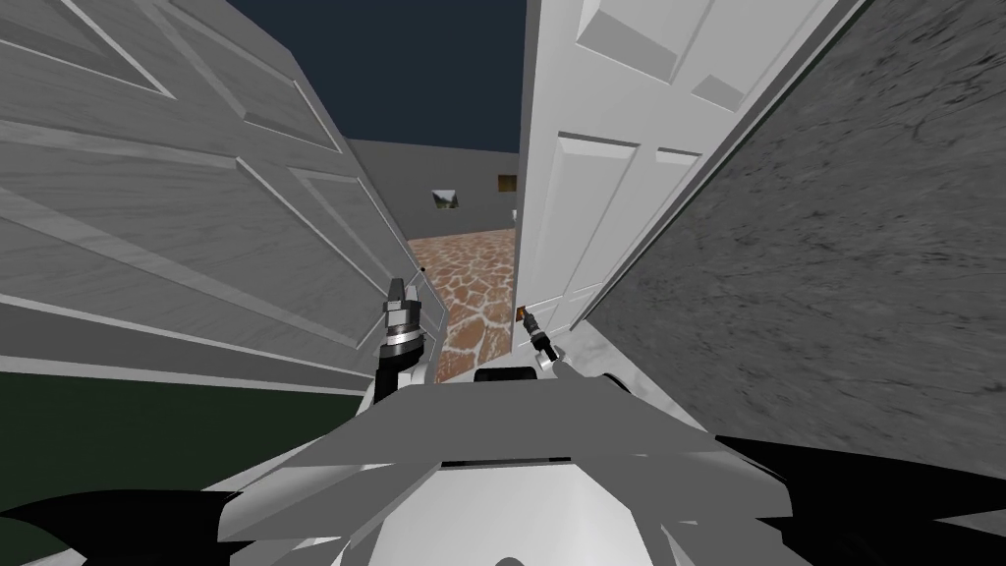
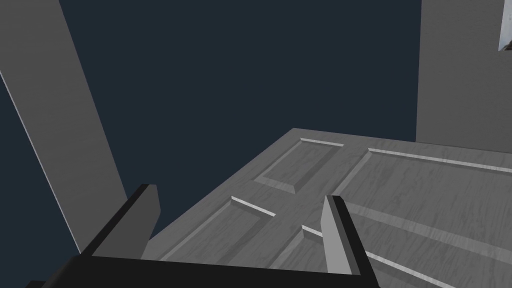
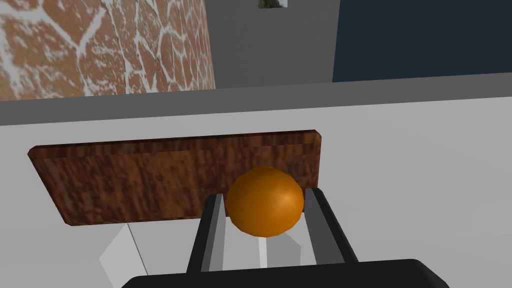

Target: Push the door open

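A white panelled door [image 1: 609, 177] stands ajar on my right. Its round orange knob [image 3: 265, 207] sits on a brown plate [image 3: 150, 175] near the door's edge. My right gripper [image 3: 264, 196] is shut on that knob, one finger pressing each side; in the head view the right gripper [image 1: 526, 316] is at the white door's edge by the knob [image 1: 518, 313]. My left gripper [image 1: 405, 290] is raised beside a grey panelled door [image 1: 196, 197] on my left. In the left wrist view, the left gripper [image 2: 240, 200] is open with nothing between its fingers, close to the grey door [image 2: 400, 200].
Between the two doors a narrow gap shows a brown stone-patterned floor [image 1: 472, 285] and a grey far wall [image 1: 432, 172] with small pictures. A rough dark grey wall [image 1: 835, 275] runs close along my right side.
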Available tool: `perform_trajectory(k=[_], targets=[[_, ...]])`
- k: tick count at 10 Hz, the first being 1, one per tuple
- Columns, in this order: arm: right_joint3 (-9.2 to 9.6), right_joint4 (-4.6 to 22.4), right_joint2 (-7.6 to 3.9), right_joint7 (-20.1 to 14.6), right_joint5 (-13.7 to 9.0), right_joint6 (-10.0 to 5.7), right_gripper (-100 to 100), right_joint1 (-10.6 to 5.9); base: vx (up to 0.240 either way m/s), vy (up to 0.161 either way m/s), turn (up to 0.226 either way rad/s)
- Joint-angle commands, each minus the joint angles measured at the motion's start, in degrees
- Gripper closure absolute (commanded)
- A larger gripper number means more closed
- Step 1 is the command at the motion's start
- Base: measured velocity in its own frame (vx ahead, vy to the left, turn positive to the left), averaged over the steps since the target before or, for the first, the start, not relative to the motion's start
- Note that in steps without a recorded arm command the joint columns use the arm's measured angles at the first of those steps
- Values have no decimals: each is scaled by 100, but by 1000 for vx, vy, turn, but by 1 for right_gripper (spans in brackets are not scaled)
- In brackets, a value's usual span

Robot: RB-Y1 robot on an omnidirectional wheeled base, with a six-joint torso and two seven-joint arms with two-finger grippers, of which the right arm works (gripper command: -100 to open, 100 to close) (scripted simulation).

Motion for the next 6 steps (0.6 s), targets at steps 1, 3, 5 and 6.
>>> perform_trajectory(k=[1, 3, 5, 6], targets=[[-56, 1, -21, 30, -33, 6, 100, 1, 98, 32, -13], [-111, 3, -39, 60, -66, 12, 100, 2, 130, 69, -25], [-182, 4, -59, 98, -109, 20, 100, 4, 164, 82, -17], [-238, 6, -73, 128, -142, 26, 100, 5, 190, 87, -30]])
